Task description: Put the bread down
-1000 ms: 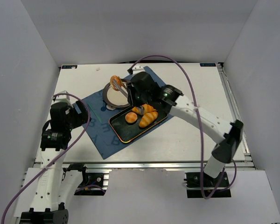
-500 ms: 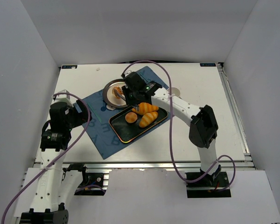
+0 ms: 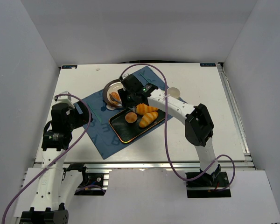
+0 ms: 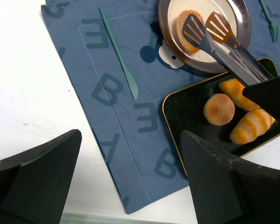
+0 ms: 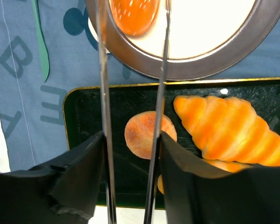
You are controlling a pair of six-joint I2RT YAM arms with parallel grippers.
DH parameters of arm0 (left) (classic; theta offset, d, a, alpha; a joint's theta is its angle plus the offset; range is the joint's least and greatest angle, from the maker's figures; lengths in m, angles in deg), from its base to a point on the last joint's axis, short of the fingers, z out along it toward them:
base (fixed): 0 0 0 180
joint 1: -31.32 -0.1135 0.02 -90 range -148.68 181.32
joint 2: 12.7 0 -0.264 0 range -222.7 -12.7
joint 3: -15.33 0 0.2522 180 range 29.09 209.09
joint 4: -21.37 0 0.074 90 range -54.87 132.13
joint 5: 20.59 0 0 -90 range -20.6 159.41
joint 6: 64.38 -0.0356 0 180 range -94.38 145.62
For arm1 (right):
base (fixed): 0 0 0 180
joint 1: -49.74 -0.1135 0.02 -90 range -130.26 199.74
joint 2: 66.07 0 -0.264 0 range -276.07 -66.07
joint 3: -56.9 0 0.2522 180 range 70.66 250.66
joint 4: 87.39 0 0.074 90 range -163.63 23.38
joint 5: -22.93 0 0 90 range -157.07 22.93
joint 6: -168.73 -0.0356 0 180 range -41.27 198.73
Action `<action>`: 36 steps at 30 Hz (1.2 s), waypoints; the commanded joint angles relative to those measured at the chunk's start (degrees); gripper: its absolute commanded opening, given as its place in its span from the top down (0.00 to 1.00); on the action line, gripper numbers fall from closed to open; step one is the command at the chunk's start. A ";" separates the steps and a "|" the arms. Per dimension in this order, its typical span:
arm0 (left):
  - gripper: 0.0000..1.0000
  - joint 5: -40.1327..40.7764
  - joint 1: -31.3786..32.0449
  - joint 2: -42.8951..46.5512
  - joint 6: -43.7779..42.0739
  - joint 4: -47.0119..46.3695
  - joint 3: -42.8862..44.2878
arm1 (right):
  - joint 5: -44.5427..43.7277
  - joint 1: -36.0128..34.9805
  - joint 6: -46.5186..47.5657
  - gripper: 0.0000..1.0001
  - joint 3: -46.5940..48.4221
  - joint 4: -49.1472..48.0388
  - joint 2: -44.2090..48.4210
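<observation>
Easing its grip on the tongs (image 4: pixel 233 49), the right gripper (image 5: pixel 130 154) reaches toward the table's far edge, over the plate (image 4: pixel 165 35). The bread (image 5: pixel 133 16) lies on that plate, tong blades spread, one just over it! Tray (image 4: pixel 186 116) alongside, holding other rolls. Near the left edge, the left gripper (image 4: pixel 130 186) hangs wide open, holding nothing.

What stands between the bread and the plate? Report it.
Nothing visible does. The bread already lies on the plate, between the spread ends of the tongs that the right gripper holds above it.
</observation>
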 commanded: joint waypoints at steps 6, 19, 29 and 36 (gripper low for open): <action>0.02 -0.64 0.02 0.25 -0.94 -0.23 0.33 | -0.05 0.01 0.34 0.39 2.73 -2.65 1.95; 0.02 -0.64 0.02 0.51 -0.67 0.21 0.95 | -3.56 0.10 0.43 0.39 2.73 -0.80 9.07; 0.02 -0.20 0.02 0.69 -0.59 1.62 2.53 | -7.95 1.06 -1.77 0.39 -9.12 -0.10 24.96; 0.02 -0.46 0.02 1.22 -0.23 2.85 3.41 | -9.90 12.89 -3.19 0.42 -25.20 -0.89 47.62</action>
